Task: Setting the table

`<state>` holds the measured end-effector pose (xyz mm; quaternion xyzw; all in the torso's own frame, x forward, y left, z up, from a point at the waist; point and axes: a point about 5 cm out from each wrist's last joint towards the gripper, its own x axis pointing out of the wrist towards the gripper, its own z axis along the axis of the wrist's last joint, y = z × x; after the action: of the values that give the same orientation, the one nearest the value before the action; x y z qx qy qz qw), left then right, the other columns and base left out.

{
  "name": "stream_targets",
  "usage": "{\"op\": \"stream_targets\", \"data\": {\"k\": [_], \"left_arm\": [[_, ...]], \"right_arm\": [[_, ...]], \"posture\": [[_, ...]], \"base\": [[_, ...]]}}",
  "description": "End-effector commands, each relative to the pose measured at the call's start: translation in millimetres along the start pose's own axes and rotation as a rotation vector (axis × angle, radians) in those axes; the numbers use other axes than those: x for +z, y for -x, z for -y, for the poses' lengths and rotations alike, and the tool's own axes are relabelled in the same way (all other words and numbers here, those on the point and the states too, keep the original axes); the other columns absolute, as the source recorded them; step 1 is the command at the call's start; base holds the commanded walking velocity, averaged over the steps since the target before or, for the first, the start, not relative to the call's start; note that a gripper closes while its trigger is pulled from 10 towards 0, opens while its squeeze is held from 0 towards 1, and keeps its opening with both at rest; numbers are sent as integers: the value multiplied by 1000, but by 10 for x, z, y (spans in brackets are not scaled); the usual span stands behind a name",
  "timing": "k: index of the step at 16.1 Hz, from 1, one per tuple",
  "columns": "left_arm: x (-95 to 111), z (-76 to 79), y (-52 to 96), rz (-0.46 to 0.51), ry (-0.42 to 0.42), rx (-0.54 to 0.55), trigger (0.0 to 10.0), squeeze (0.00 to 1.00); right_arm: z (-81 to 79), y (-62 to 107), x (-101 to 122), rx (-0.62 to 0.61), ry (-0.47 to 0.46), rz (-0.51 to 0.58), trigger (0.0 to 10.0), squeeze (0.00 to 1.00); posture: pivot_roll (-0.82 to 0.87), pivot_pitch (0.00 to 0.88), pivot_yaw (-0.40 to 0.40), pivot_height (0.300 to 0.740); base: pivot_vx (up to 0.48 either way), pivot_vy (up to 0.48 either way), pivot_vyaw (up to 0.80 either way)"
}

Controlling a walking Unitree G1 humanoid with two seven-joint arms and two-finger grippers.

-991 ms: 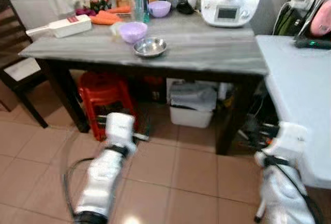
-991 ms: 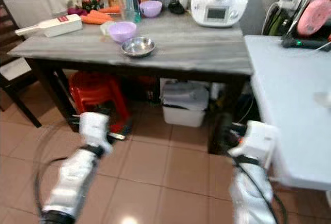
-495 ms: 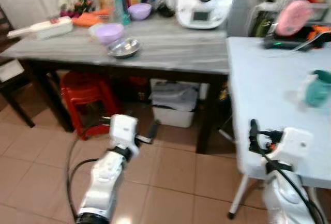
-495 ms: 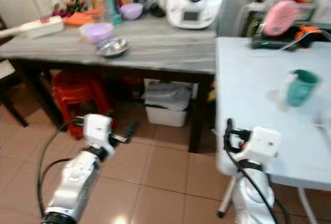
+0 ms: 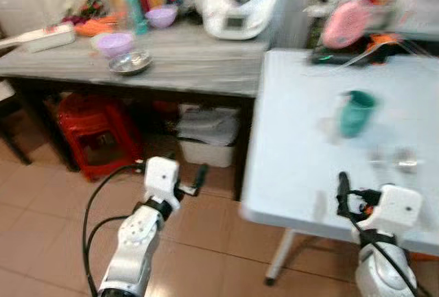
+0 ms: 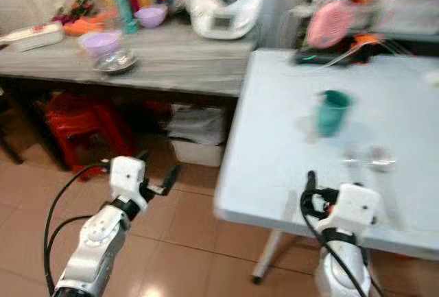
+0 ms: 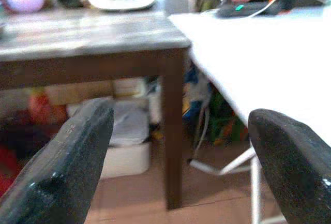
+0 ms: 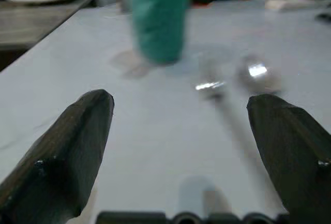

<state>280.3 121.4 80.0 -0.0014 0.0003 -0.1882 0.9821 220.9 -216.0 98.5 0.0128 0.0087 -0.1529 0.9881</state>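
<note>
Right pincer (image 8: 178, 146) wide apart, empty, low at white surface (image 5: 309, 119) edge; I'd say lined up w/ cup (image 8: 158, 22) at 12 o'clock, fork and spoon (image 8: 232, 79) at 1, ready for reach. Left pincer (image 7: 178, 146) also apart, idle over floor, out of the way.

A teal cup (image 6: 333, 112) stands upright on the pale blue table (image 6: 274, 139), well in from its edge. Just beside the cup, nearer the robot, lie two shiny metal utensils (image 8: 243, 76), blurred, seemingly a fork and a spoon, their heads toward the cup and handles pointing away from it, flat on the table.
</note>
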Motion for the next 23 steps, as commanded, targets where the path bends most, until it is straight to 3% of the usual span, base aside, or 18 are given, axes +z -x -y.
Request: {"op": "stream_targets", "data": {"k": [1,4,10,14,18,20,23], "left_arm": [[15,-87,35,0,-17,16,10000,0],[11,-80,30,-1,-20,13,10000,0],[-32,-79,56,-6,1,-18,10000,0],[-78,-35,71,-23,3,-85,10000,0],[-113,-3,101,-34,1,-132,10000,0],[-91,39,101,-22,11,-181,10000,0],[-62,63,100,-6,19,-214,10000,0]], "right_arm": [[-72,-9,35,11,-11,19,10000,0],[-81,-24,30,20,-6,20,10000,0],[-132,-191,96,77,24,31,10000,0],[-285,-327,124,167,43,17,10000,0],[-567,-478,94,279,48,-45,10000,0],[-693,-537,37,282,63,-86,10000,0],[-755,-536,-40,293,68,-132,10000,0]], "posture": [[-56,0,41,740],[-53,0,40,740],[-48,0,38,740],[-45,0,36,740],[-47,0,43,740],[-42,0,42,740],[-35,0,38,740]], "base": [[0,-480,0],[0,-454,0],[0,0,0],[0,0,0],[0,0,0],[0,0,0],[0,0,0]]}}
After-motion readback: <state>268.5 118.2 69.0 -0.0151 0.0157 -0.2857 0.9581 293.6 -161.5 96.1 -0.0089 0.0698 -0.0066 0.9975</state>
